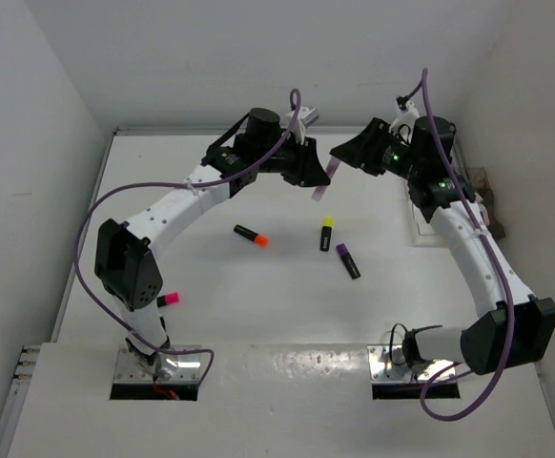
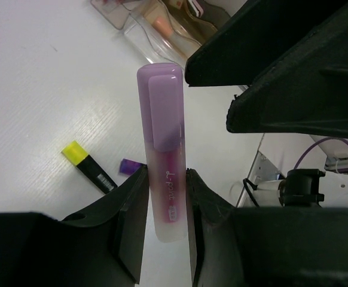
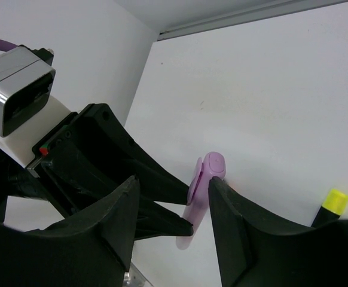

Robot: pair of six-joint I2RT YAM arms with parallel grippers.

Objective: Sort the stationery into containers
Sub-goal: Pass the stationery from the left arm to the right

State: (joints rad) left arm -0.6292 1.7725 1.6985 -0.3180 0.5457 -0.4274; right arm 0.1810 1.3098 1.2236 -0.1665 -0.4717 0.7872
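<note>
My left gripper (image 1: 313,174) is shut on the pale lilac marker (image 1: 321,183) and holds it above the far middle of the table; in the left wrist view the marker (image 2: 162,113) stands between the jaws (image 2: 166,182). My right gripper (image 1: 342,153) is open, facing the left one. In the right wrist view its jaws (image 3: 173,182) stand on either side of the marker's cap end (image 3: 208,168), the right finger close to it. Orange-capped (image 1: 252,235), yellow-capped (image 1: 326,234), purple-capped (image 1: 347,260) and pink-capped (image 1: 169,300) highlighters lie on the table. A clear tray (image 1: 424,232) sits at the right, mostly hidden by the right arm.
The left wrist view shows clear containers (image 2: 139,31) with some items inside beyond the marker, and the right gripper's black fingers (image 2: 281,66) close by. Walls enclose the table at the back and both sides. The arms' metal base plates (image 1: 158,372) sit at the near edge.
</note>
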